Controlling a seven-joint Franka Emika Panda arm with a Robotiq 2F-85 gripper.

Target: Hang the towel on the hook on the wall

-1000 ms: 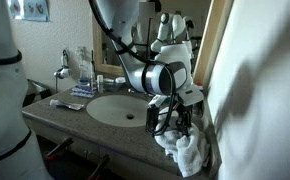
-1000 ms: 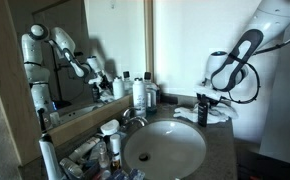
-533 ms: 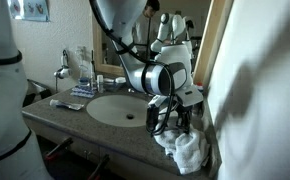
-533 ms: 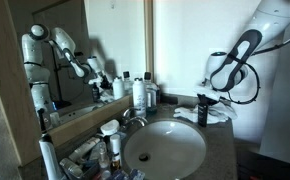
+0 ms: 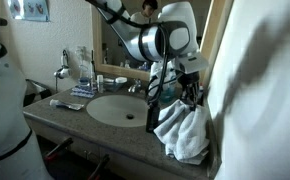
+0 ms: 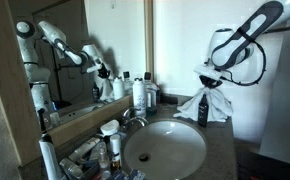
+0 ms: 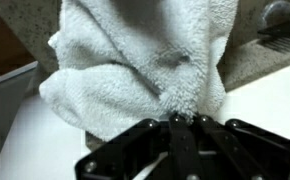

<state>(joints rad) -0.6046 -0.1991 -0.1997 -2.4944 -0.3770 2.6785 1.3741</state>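
Observation:
The white fluffy towel hangs from my gripper above the right end of the counter. It also shows in an exterior view, draped below the gripper. In the wrist view the towel fills most of the picture and my gripper is shut on a bunched fold of it. The plain off-white wall stands close to the right of the towel; it also shows behind the arm. No hook shows in any view.
The sink basin lies in the stone counter; it also shows in an exterior view. A faucet and bottles stand by the wood-framed mirror. Toiletries crowd the counter's near edge.
My gripper has risen from the counter with the towel in it. The towel was lying bunched on the counter and now hangs stretched out below the jaws.

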